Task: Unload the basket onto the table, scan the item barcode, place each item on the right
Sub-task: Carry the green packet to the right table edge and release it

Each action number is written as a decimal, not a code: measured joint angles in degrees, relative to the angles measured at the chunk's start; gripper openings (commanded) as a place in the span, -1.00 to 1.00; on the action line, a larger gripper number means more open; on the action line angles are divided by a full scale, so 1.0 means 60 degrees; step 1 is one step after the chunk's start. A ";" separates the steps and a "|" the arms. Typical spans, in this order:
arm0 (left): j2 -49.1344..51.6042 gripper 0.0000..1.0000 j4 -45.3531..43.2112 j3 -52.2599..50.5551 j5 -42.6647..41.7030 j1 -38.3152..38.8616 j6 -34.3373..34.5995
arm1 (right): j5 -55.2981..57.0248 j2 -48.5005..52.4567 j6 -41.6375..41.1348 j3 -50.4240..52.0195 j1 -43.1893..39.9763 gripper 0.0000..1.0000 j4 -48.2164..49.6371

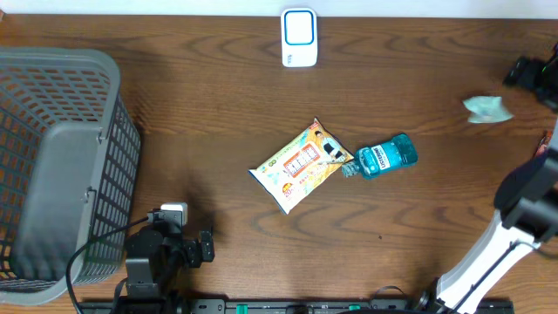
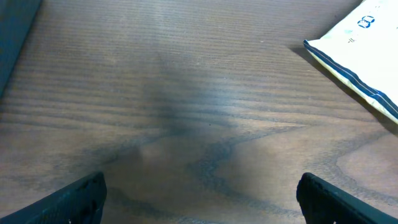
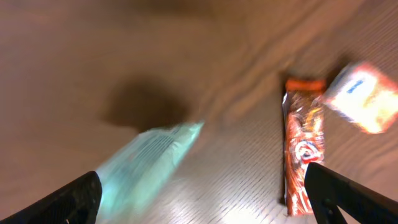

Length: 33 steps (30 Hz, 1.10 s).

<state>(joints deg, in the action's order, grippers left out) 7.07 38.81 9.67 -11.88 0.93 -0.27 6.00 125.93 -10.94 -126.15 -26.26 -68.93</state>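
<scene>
A white and blue scanner (image 1: 299,37) stands at the table's far edge. The items are a yellow snack packet (image 1: 301,164) beside a blue bottle (image 1: 388,157) mid-table, and a pale green packet (image 1: 486,108) at the right. My right gripper (image 3: 202,186) is open. The pale green packet (image 3: 146,165) appears blurred just inside its left finger, and I cannot tell whether they touch. My left gripper (image 2: 202,186) is open low over bare wood, with the snack packet's corner (image 2: 360,56) ahead to its right. No barcode shows.
A grey mesh basket (image 1: 61,166) fills the left side. In the right wrist view an orange wrapper (image 3: 303,143) and a pale packet (image 3: 364,96) lie by the right finger. The right arm (image 1: 523,209) reaches in from the lower right.
</scene>
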 measured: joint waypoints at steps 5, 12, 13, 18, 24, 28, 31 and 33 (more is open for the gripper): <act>0.0004 0.96 0.0000 0.0000 0.0000 0.0000 0.0000 | 0.0412 -0.2656 -0.0663 -0.0291 0.0641 0.99 0.0127; 0.0000 0.96 0.0000 0.0000 0.0000 0.0000 0.0000 | 0.0204 -0.4262 -0.1144 -0.0514 0.0732 0.99 0.0215; 0.0000 0.96 0.0000 0.0000 0.0004 0.0000 0.0000 | -0.0317 -0.4237 -0.1016 -0.0463 0.0743 0.71 0.0342; 0.0000 0.95 0.0004 0.0000 0.0000 0.0000 0.0000 | -0.2532 -0.3355 -0.0004 0.0441 0.1198 -0.97 0.1169; 0.0000 0.96 0.0000 0.0000 0.0000 0.0000 0.0000 | -0.2437 -0.1060 0.0441 0.1188 0.2528 -0.98 0.2251; 0.0000 0.96 0.0000 0.0000 0.0000 0.0000 0.0000 | -0.1198 0.0350 0.0594 0.1268 0.3464 -0.98 0.2834; 0.0000 0.96 0.0000 0.0000 0.0004 0.0000 0.0000 | -0.0229 0.0900 0.0630 0.1279 0.3843 -0.98 0.3184; 0.0004 0.96 0.0000 0.0000 0.0000 0.0000 0.0000 | 0.0404 0.1231 0.0634 0.1282 0.3967 -0.98 0.3268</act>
<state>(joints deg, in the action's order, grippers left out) 7.09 38.81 9.67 -11.88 0.93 -0.27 8.43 133.32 -7.14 -118.45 -2.46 -49.32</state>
